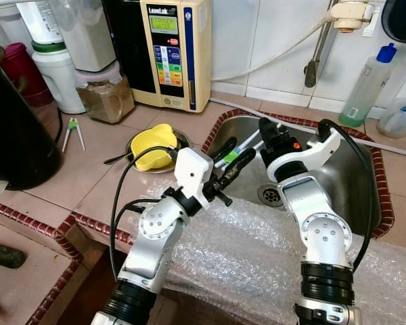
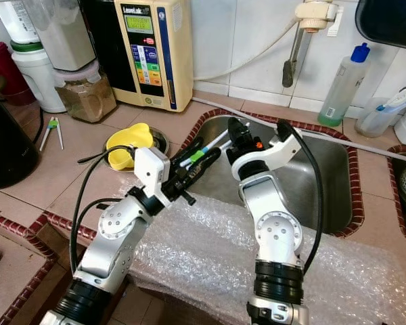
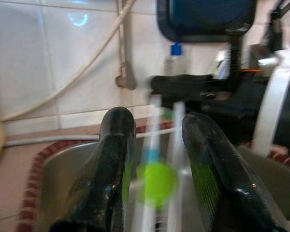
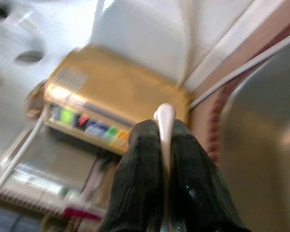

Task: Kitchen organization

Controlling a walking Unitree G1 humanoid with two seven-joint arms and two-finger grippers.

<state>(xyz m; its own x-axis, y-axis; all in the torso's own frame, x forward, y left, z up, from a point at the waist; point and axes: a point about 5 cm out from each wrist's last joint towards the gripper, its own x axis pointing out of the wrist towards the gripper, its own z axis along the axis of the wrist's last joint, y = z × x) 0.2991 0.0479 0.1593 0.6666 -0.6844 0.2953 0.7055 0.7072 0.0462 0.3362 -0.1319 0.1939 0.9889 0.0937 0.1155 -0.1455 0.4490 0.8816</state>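
A tiled kitchen counter (image 1: 88, 169) of pinkish-brown squares with a red mosaic edge runs under a white tiled wall, and a steel sink (image 1: 365, 183) is set into it; a sheet of bubble wrap (image 1: 243, 257) lies over the near edge. Far left stand one cream water ionizer (image 1: 174, 51) and one jar of brown powder (image 1: 106, 95), with one yellow bowl (image 1: 152, 145) beside the sink. One clear bottle with a blue cap (image 1: 369, 84) stands far right. Two thin white utensils with green and blue marks (image 1: 238, 150) are held over the sink's left rim, long axis running from near left to far right. The left gripper (image 1: 233, 166) straddles them with fingers (image 3: 113, 169) narrowly apart, while the right gripper (image 1: 269, 132) pinches a white tip between closed fingers (image 4: 140, 179).
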